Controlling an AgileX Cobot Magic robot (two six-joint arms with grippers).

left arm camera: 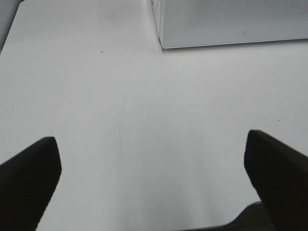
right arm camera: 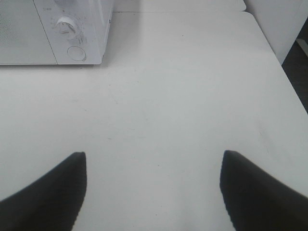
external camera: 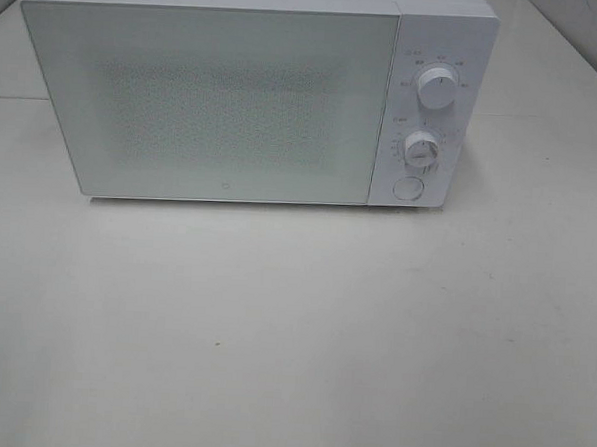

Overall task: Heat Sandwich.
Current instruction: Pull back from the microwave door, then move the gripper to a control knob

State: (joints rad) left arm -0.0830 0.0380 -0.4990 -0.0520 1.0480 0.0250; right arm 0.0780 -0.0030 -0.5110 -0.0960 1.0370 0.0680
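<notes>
Waiting before a shut microwave, with no sandwich in view

A white box-shaped microwave oven (external camera: 235, 100) is seen standing on the pale, smooth desk (external camera: 292, 343), well ahead of both pairs of fingers. Its frosted, speckled door (external camera: 205, 98) is closed.

The left fingers (left arm camera: 29, 178), black and blunt-tipped, are spread wide apart with nothing between them, and only bare desk lies under them. The right fingers (right arm camera: 48, 192) are likewise parted and empty. A lower corner of the oven is seen ahead of the left fingers, and the control panel ahead of the right fingers.

The sandwich is not seen in any view. Whether it lies behind the door or off the desk cannot be told, since nothing can be made out through the door.

Several slips are judged possible from here:
- The door could be missed or the oven shoved back if it is pushed rather than pulled, as no handle is seen.
- The oven could be run empty if the sandwich is not inside.
- A dial could be over-turned by wide-spread fingers.

Counted:
- one microwave oven
- one door
- two white round dials, the upper (external camera: 438, 88) and the lower (external camera: 423, 148)
- one white round button (external camera: 407, 188) below them
- two pairs of fingers
- no sandwich in sight
</notes>
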